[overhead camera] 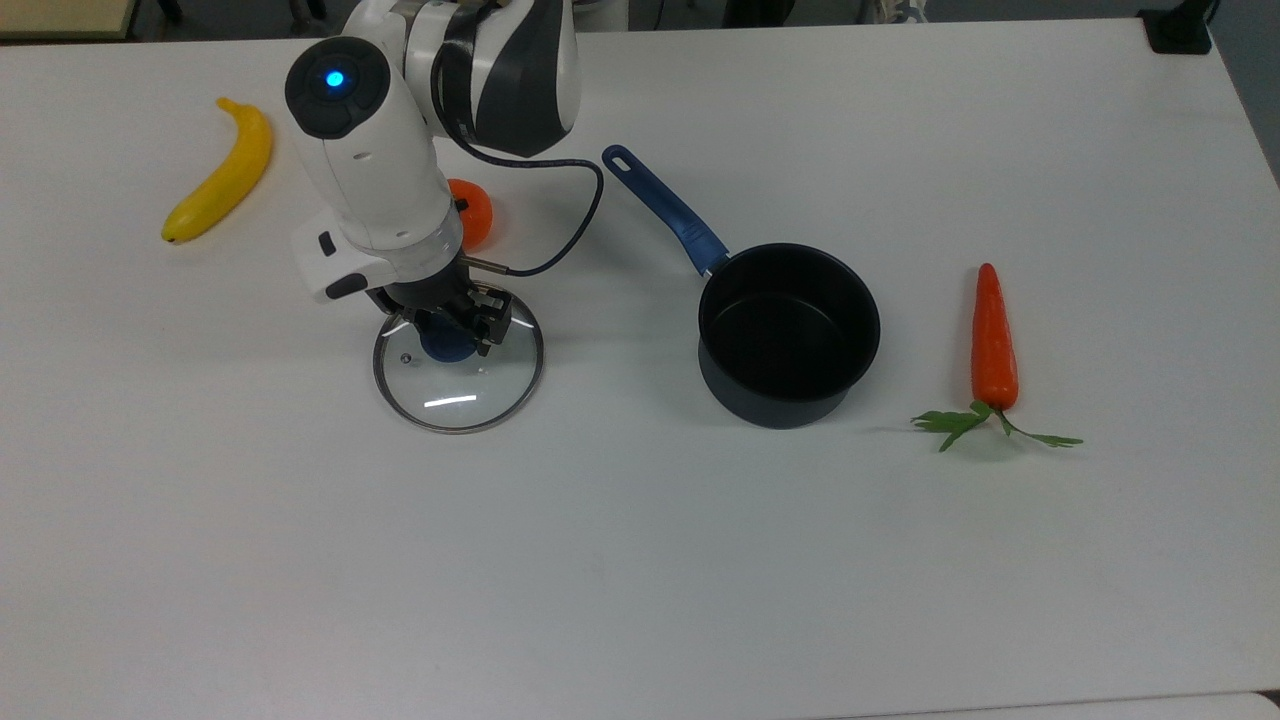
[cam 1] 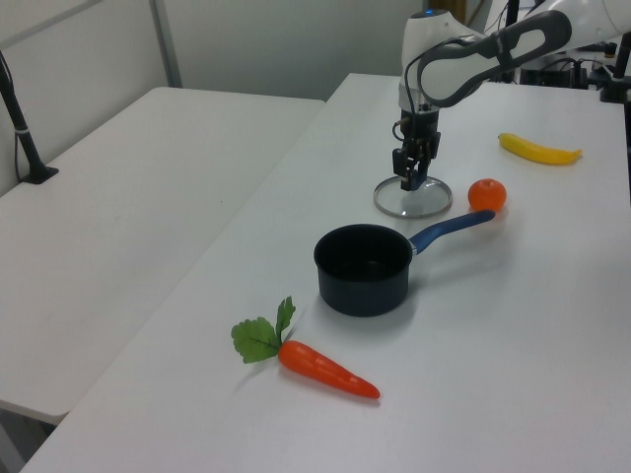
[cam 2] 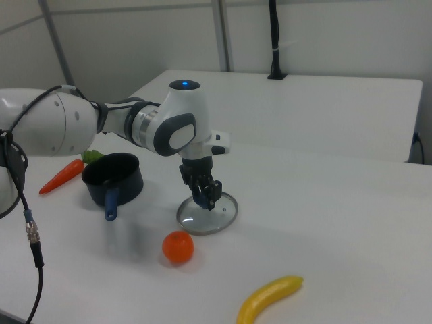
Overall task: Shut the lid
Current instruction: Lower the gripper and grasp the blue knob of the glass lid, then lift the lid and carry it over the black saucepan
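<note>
- Lid (overhead camera: 458, 375) flat on the bench (overhead camera: 640, 560), toward the top view's left edge, well apart from the open pot (overhead camera: 788, 335).
- Gripper (overhead camera: 450, 325) clamped around the lid's blue knob (overhead camera: 445, 345).
- Orange (overhead camera: 472, 212) just beyond the lid; banana (overhead camera: 222, 182), carrot (overhead camera: 994, 340) near opposite edges.

Bright even light, soft shadows, slight blur
</note>
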